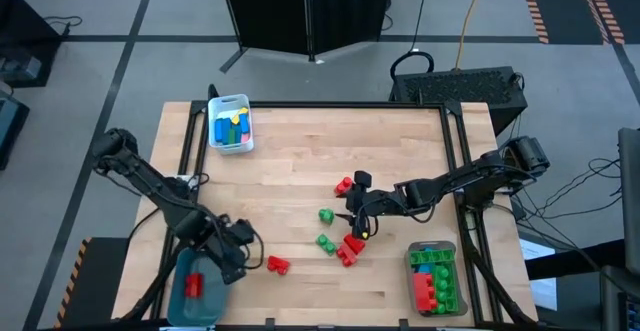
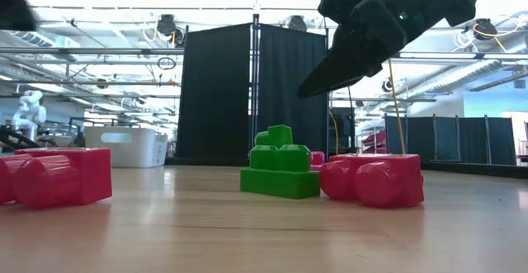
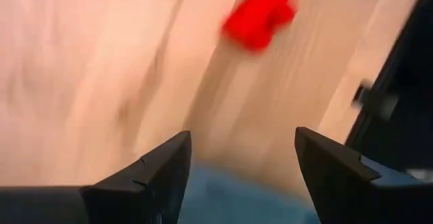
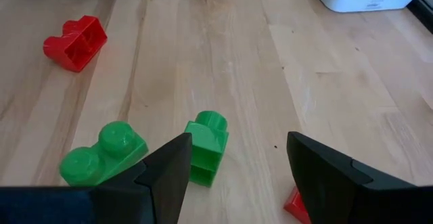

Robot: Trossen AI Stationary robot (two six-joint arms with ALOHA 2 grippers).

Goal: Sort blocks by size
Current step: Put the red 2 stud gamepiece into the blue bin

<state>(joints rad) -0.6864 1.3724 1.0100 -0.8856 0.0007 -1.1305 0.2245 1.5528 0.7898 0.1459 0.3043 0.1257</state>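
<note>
When you look down from above, the tabletop (image 1: 300,161) is light wood, and the blocks sit in a few spots. Near the middle, toward the right side, lie two green blocks (image 1: 326,214), a red block (image 1: 344,185) and a bigger red clump (image 1: 351,248). The right pincer (image 1: 357,221) hangs over this bunch, just above the red clump, with its fingers apart and nothing between them. One more red block (image 1: 277,264) lies near the front edge, left of the middle. The left pincer (image 1: 237,246) is close beside it, by a teal bin (image 1: 185,296) at the front left corner that has a red block inside. A white bin (image 1: 230,123) at the back left corner and a grey bin (image 1: 435,276) at the front right corner hold more blocks. From tabletop height, a green block (image 2: 280,171) stands in the middle with red blocks (image 2: 373,179) on both sides, and a dark pincer hangs above. Past the left pincer's fingers (image 3: 145,176), which are spread wide and empty, you see a blurry red block (image 3: 260,21). Past the right pincer's open fingers (image 4: 166,176) sit two green blocks (image 4: 206,146) and a red one (image 4: 74,42).
</note>
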